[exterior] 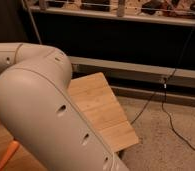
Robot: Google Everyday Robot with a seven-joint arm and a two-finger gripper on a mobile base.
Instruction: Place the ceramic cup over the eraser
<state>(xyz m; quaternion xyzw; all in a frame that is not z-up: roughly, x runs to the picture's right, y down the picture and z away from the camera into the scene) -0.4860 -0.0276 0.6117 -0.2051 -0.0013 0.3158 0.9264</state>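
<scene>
Arm (41, 115) bent at the elbow fills the left foreground, blocking most of the wooden table (103, 107); gripper out of frame, fingers pressed together; ceramic cup and eraser hidden, possibly behind the arm.

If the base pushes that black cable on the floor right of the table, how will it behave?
The black cable lies in loose curves, so it is probably floppy and light and would slide or bunch. It rises to the wall rail, so it may pull taut and snag. The gripper is out of view beyond the arm.
</scene>
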